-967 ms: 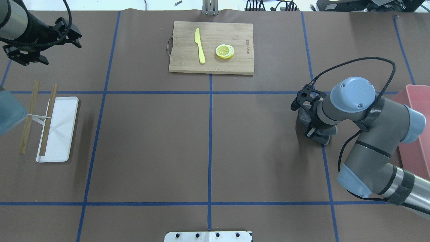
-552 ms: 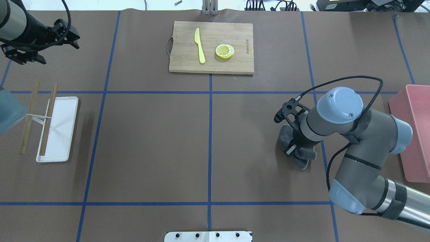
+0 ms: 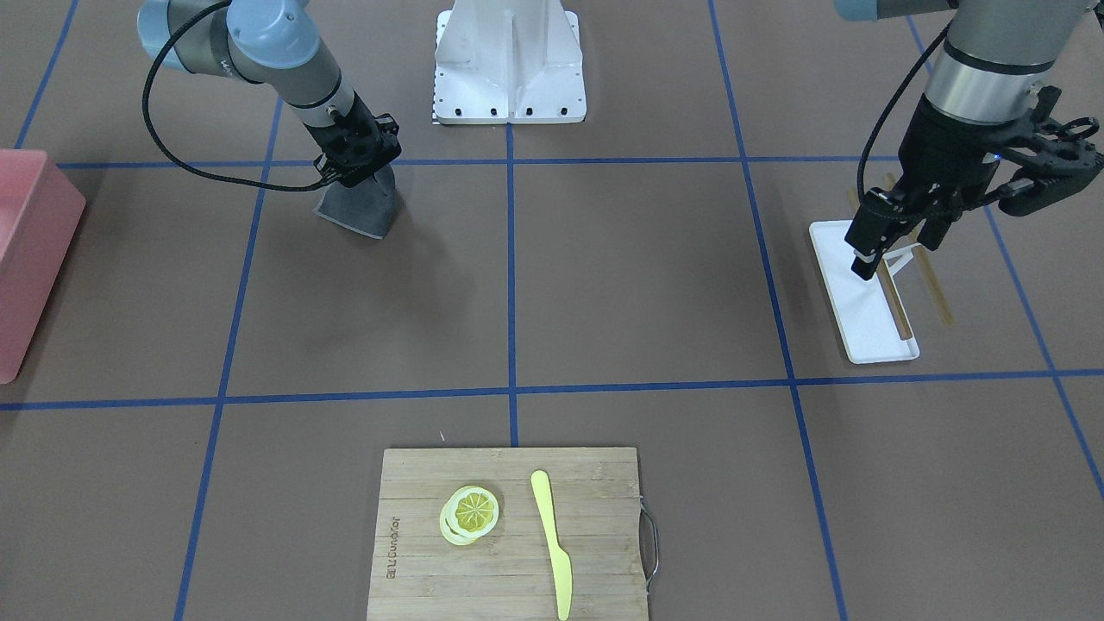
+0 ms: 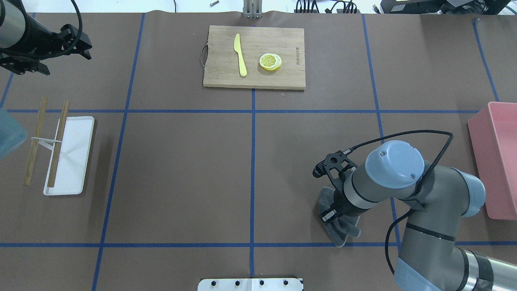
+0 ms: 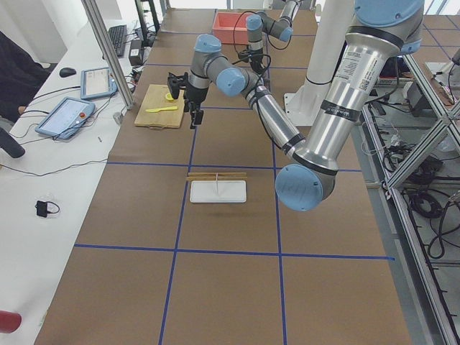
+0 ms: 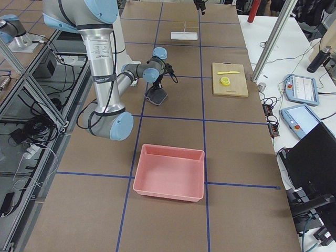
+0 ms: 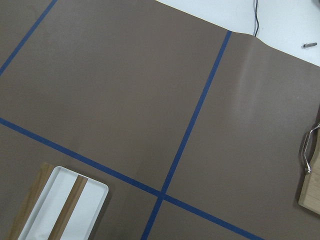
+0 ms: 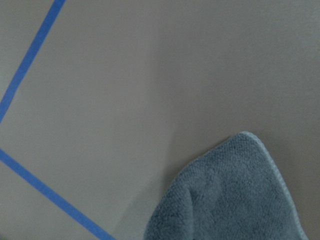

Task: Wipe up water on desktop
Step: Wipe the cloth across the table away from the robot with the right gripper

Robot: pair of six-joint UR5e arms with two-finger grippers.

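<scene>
The desktop is a flat brown top crossed by blue tape lines. No water shows on it. My right gripper is shut on a grey cloth and presses it on the desktop at the near right, by a blue tape line. The front-facing view shows that gripper with the cloth spread under it. The cloth's corner fills the lower right wrist view. My left gripper is open and empty, held above the far left of the desktop.
A bamboo cutting board with a yellow knife and lemon slices lies at the far middle. A white tray with two wooden bars is at the left. A pink bin stands at the right edge.
My right arm has dragged the cloth across the desktop toward the robot and a little left. My left gripper has drifted slightly left and away.
</scene>
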